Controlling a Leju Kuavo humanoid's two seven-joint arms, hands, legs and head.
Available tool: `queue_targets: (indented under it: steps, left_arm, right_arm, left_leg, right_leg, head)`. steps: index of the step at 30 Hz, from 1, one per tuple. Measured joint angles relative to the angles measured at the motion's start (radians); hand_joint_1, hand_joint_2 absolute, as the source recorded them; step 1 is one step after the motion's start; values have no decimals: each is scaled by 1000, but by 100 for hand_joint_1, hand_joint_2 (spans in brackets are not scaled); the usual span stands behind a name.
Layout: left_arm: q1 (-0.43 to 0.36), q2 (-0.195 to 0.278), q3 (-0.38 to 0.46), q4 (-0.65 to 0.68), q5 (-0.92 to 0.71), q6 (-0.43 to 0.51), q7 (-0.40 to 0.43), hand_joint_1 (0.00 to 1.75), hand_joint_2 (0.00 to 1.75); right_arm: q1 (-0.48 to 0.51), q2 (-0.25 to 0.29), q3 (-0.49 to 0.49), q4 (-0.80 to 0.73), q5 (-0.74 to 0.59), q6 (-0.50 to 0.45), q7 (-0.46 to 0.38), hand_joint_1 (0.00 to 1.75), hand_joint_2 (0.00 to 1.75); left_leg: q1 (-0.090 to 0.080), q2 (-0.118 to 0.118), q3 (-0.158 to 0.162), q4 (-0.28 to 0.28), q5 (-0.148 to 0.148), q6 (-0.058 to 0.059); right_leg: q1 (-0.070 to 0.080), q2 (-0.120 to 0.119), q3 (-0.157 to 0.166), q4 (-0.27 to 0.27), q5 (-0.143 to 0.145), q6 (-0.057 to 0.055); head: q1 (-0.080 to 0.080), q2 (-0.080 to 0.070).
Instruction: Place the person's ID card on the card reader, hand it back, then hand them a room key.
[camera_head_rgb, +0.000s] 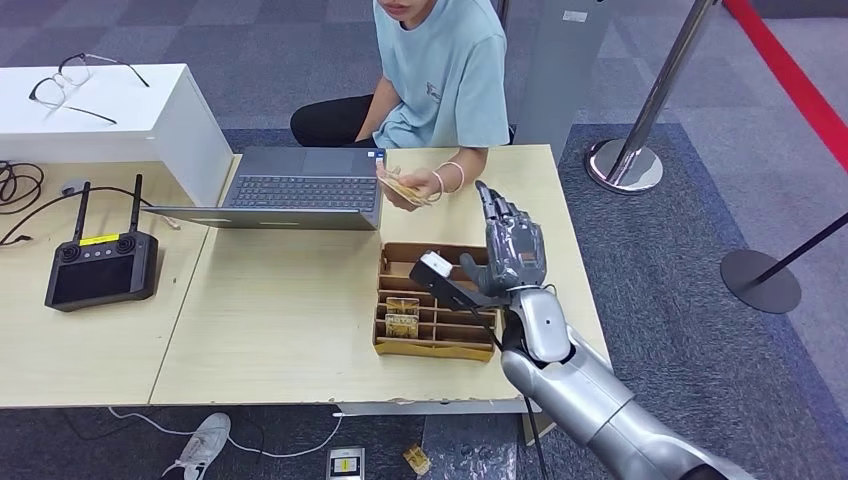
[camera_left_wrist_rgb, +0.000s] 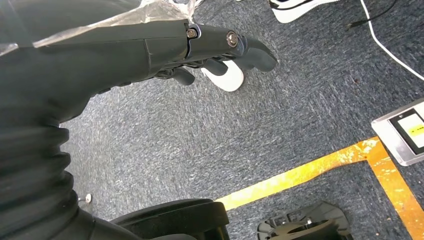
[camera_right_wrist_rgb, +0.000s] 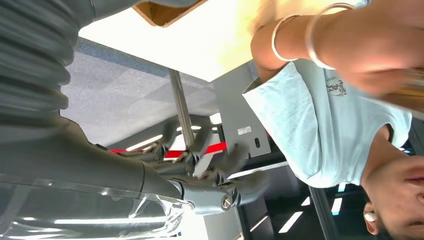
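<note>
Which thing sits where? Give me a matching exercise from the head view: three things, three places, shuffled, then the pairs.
Things:
1. glasses
2. laptop
3. black controller

Places:
A. open on the table in front of the person
B. on the white box
C. on the table's left part, antennas up

Pairs: 1-B, 2-A, 3-C

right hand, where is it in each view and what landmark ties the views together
Head view: the right hand is raised, fingers apart, over the table's right side, beyond the wooden tray.
Right wrist view: the hand reaches in from the left edge, empty.
Left wrist view: not in it; that is the left hand over carpet.
Shared landmark: the person's braceleted wrist.
</note>
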Motion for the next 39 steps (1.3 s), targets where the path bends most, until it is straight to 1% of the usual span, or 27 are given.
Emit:
queue_targets:
  steps: [9, 24, 39]
  left_arm:
    - [0, 0, 0, 0, 6, 9, -11, 0, 175]
    - [0, 1, 0, 0, 6, 10, -6, 0, 175]
    - [1, 4, 0, 0, 13, 12, -8, 0, 175]
  right_arm:
    - [-2, 8, 4, -42, 30, 0, 0, 0, 175]
    - [-2, 10, 5, -77, 31, -5, 1, 0, 175]
    - [-3, -13, -4, -142, 28, 28, 9, 0, 175]
  left_leg:
    - [0, 0, 0, 0, 0, 0]
    - [0, 0, 0, 0, 0, 0]
    - [0, 0, -1, 0, 0, 0]
  right_leg:
    - [0, 0, 0, 0, 0, 0]
    - [0, 0, 0, 0, 0, 0]
    - [0, 0, -1, 0, 0, 0]
  head:
    - [0, 0]
    - [0, 0]
    - [0, 0]
